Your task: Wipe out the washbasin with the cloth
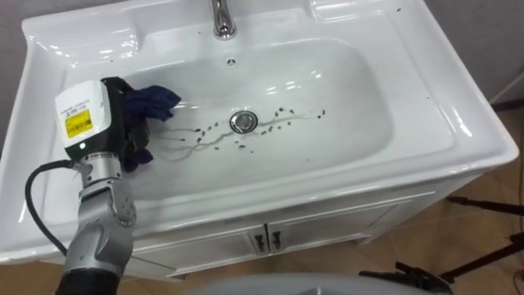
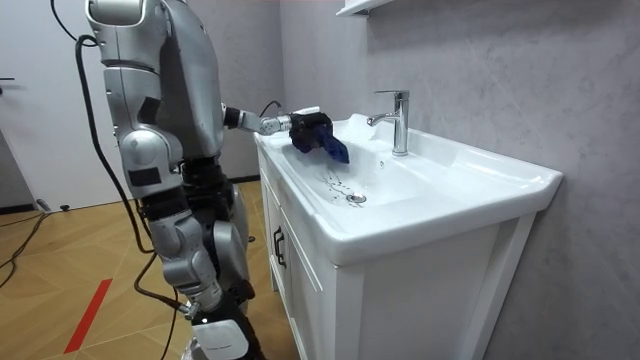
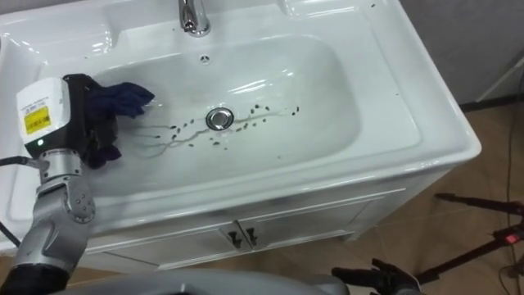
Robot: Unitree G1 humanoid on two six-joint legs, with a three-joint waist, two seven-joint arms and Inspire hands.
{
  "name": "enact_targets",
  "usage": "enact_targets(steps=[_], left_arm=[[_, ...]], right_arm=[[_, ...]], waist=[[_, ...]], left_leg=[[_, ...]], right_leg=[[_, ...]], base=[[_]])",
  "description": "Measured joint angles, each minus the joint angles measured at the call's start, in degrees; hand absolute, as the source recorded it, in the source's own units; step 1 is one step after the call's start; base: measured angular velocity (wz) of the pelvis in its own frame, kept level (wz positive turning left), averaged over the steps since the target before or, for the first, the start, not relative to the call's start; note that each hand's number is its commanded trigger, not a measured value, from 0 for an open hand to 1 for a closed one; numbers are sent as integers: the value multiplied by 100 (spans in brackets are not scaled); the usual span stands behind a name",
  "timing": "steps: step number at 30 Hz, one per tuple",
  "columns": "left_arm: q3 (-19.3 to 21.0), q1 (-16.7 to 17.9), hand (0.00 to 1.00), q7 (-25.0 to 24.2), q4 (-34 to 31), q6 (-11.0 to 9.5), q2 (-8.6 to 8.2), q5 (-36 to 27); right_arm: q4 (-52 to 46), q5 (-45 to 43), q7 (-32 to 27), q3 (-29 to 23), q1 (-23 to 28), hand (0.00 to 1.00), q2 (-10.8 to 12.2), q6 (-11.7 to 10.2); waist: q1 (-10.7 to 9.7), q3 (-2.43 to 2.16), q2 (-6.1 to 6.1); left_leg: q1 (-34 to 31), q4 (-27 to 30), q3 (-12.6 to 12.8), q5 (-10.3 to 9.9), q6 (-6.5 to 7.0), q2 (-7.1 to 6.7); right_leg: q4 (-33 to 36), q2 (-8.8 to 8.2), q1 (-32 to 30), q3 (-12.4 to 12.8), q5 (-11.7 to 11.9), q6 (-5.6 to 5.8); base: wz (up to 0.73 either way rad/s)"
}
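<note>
Just one cloth (image 1: 157, 101) clutched by left hand (image 1: 124, 111), one basin (image 1: 352, 90).

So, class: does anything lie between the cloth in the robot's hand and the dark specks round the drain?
Only thin grey streaks. The left hand grips the blue cloth inside the basin's left side; the streaks run over the white surface before the specks.

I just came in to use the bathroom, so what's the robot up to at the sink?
The robot stands at the white basin and appears to be wiping it. Its left hand grips a dark blue cloth low against the left inner side of the basin. Dark specks and thin streaks lie around the drain, to the right of the cloth, so that part does not look cleaned yet. The tap stands at the back.
</note>
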Motion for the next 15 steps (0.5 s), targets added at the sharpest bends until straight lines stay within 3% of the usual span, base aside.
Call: enact_targets(steps=[10,15], left_arm=[[-130,0,100,-256,219,24,50,122],[-355,0,100,-389,415,-19,58,507]], right_arm=[[61,-2,-51,9,1,0,0,39],[69,-11,-45,89,37,0,-7,23]], waist=[[-18,32,-48],[-27,33,-45]], left_leg=[[12,-2,134,0,0,5],[7,-2,135,0,0,8]], right_leg=[[64,2,-71,92,0,1],[66,5,-73,54,0,1]], base=[[-6],[1]])
